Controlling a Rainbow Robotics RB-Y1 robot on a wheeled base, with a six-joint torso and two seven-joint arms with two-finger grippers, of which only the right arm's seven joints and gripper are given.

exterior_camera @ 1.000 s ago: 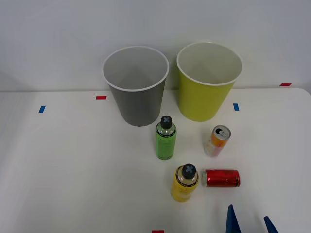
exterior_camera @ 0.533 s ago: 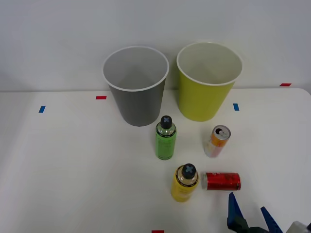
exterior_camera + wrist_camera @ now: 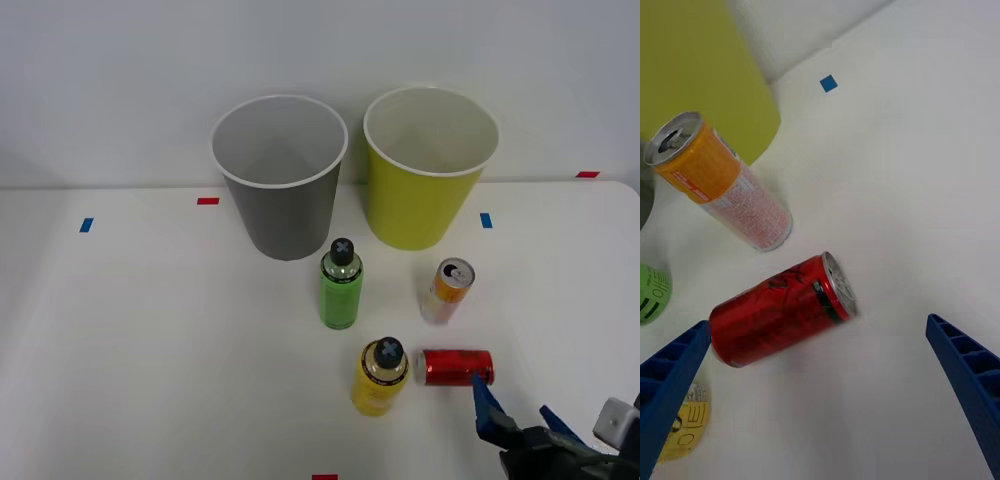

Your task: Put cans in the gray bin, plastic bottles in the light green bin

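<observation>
- Cans first: the red can [image 3: 455,367] lay on its side on the white worktop [image 3: 150,340], silver top pointing toward the robot's right, just beside the yellow bottle [image 3: 379,377].
- Orange-and-white can [image 3: 446,291] stood upright, a little farther back than the red one and apart from it, in front of the light green bin [image 3: 420,205].
- Green bottle [image 3: 341,285] stood upright near the middle, in front of the gap between the two bins; yellow bottle upright nearer the robot.
- Gray bin [image 3: 283,200] and light green bin stood side by side at the back of the worktop, both upright, gray on the robot's left.
- Right claw [image 3: 520,415] hovered low at the near edge, on the robot's right, its blue ribbed fingers [image 3: 970,382] spread wide and gripping nothing.
- One fingertip sat just at the red can's silver end in the front view; touching or not, could not tell.
- From the wrist camera, the red can [image 3: 779,311] lay between the spread fingers, closer to one of them.
- Small blue and red tape marks [image 3: 485,220] dotted the worktop.
</observation>
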